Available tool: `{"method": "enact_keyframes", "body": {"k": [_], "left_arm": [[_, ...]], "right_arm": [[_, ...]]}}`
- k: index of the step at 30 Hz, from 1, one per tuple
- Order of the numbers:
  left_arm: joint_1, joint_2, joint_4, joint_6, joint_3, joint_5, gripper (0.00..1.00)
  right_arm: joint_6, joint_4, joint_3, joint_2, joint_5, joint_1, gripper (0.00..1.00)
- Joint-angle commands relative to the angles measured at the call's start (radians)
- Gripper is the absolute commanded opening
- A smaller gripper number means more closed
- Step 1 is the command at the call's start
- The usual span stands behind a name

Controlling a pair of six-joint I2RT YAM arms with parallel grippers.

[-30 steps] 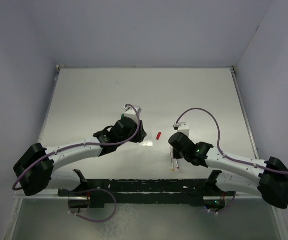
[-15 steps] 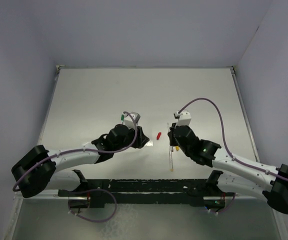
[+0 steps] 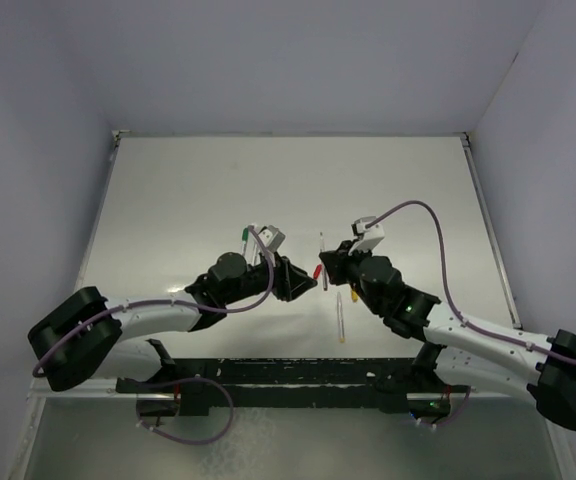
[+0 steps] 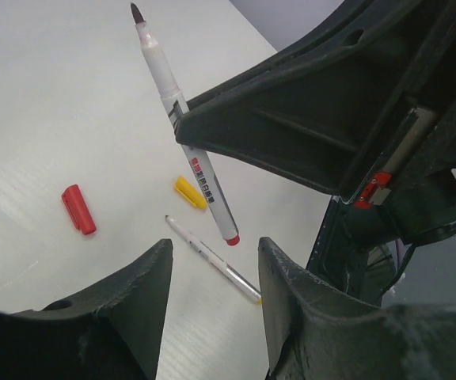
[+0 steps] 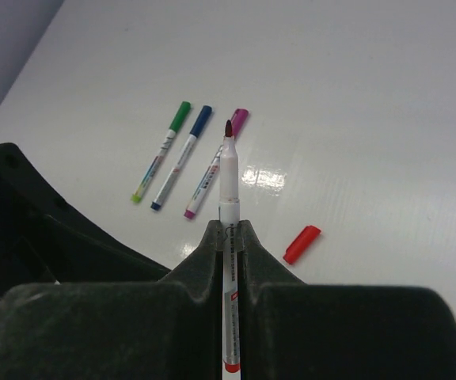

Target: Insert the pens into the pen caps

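Note:
My right gripper (image 5: pixel 228 231) is shut on an uncapped white pen (image 5: pixel 229 178) with a red end. It holds the pen off the table, dark tip pointing away. The same pen shows in the left wrist view (image 4: pixel 182 111) and the top view (image 3: pixel 322 247). The red cap (image 5: pixel 302 244) lies on the table just left of it, and also shows in the left wrist view (image 4: pixel 78 209) and the top view (image 3: pixel 317 271). My left gripper (image 4: pixel 214 247) is open and empty, close beside the right gripper (image 3: pixel 331 262). A yellow cap (image 4: pixel 190 191) and an uncapped yellow-ended pen (image 4: pixel 212 259) lie below it.
Three capped pens, green (image 5: pixel 163 150), blue (image 5: pixel 183 156) and magenta (image 5: pixel 214 162), lie side by side on the white table beyond the held pen. The yellow-ended pen (image 3: pixel 340 320) lies near the table's front edge. Walls enclose the table's left, back and right sides.
My right gripper has lifted the red-ended pen off the table and moved up and left toward the red cap. My left gripper has moved right, toward the same spot.

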Motion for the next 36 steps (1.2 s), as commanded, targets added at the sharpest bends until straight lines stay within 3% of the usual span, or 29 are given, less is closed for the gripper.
{"method": "enact_keyframes", "body": {"k": [1,18,36], "left_arm": [[-0.003,0.025,0.084,-0.006,0.015,0.025,0.51],[-0.003,0.038,0.132,-0.007,0.009,-0.066,0.51],[-0.004,0.056,0.211,-0.041,-0.02,-0.082,0.41]], "right_arm": [[0.013,0.165,0.008,0.023,-0.066,0.0,0.0],[0.085,0.278,-0.022,0.054,-0.144,0.0,0.0],[0.109,0.322,-0.045,0.063,-0.166,0.001,0.0]]}}
